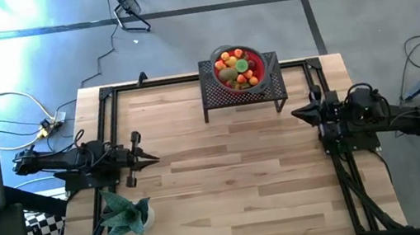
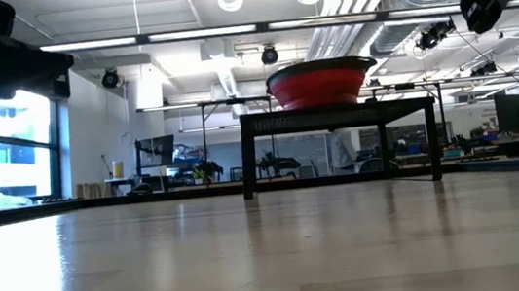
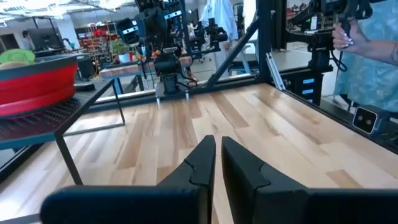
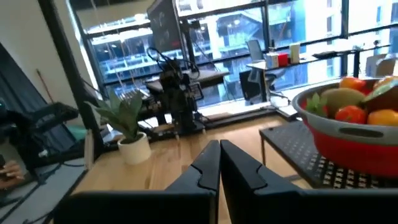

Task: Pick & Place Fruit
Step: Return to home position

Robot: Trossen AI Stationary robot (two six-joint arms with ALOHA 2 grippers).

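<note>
left gripper point(image 1: 150, 161) parked at the left edge of the pale wood table point(image 1: 229, 190), dark fingers nearly together with a thin slit, empty. leafy plant point(image 1: 127, 213) just beside it. fruit point(image 1: 238, 69), small glossy rounded pieces, lay heaped in the red bowl point(image 2: 319, 85) on the black mesh shelf point(image 1: 214, 92) at far centre. the heap was round, with no long axis or heading to tell. right gripper point(image 1: 297, 113) was at the right edge, fingers pressed together, empty.

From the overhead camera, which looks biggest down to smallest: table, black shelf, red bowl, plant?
1. table
2. shelf
3. bowl and plant look about alike there, so I would not rank them.
</note>
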